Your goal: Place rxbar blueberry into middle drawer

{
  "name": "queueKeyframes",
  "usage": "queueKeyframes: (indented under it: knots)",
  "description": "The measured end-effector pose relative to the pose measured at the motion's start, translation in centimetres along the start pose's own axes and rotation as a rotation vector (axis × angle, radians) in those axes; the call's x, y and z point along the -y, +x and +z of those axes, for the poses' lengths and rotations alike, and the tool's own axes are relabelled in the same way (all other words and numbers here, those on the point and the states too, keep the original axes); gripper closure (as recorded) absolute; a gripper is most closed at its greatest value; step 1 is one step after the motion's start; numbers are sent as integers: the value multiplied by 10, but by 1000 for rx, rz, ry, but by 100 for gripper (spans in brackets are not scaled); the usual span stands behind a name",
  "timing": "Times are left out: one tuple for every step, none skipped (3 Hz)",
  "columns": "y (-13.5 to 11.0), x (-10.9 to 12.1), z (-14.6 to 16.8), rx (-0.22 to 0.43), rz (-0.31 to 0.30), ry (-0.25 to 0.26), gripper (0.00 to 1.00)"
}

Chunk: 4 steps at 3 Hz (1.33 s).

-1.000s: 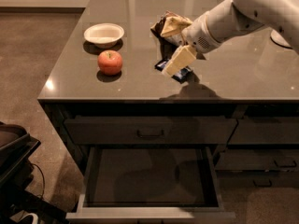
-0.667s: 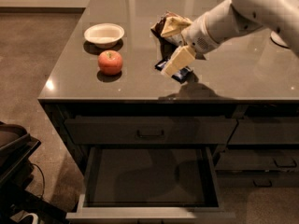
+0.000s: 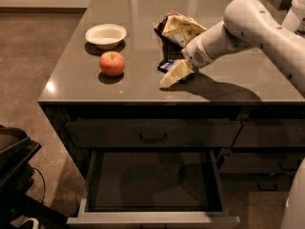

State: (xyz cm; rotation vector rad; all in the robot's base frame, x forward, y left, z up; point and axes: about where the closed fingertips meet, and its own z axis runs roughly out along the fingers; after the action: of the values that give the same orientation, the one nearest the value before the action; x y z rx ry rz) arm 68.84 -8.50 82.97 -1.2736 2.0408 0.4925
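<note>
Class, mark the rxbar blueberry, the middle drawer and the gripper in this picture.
rxbar blueberry [image 3: 167, 65], camera view, visible blue wrapper end.
middle drawer [image 3: 152, 219], camera view, pale front rim.
gripper [image 3: 170, 78], camera view, its tip, right at the bar.

The gripper [image 3: 174, 75] sits low on the countertop [image 3: 71, 80] at the rxbar blueberry [image 3: 167, 65]. The snack bag [image 3: 182, 28] crowds close behind, possibly touching the bar. The apple [image 3: 112, 63] and the white bowl [image 3: 106, 34] stand well apart. Bare counter runs forward to the edge. Below, the middle drawer [image 3: 152, 219] gapes open, its floor bare.
</note>
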Motion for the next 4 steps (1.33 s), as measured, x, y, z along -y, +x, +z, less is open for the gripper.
queueKeyframes:
  knots:
    - [0,0,0,0,0,0,0]
    - [0,0,0,0,0,0,18]
    - [0,0,0,0,0,0,41]
    - [0,0,0,0,0,0,64]
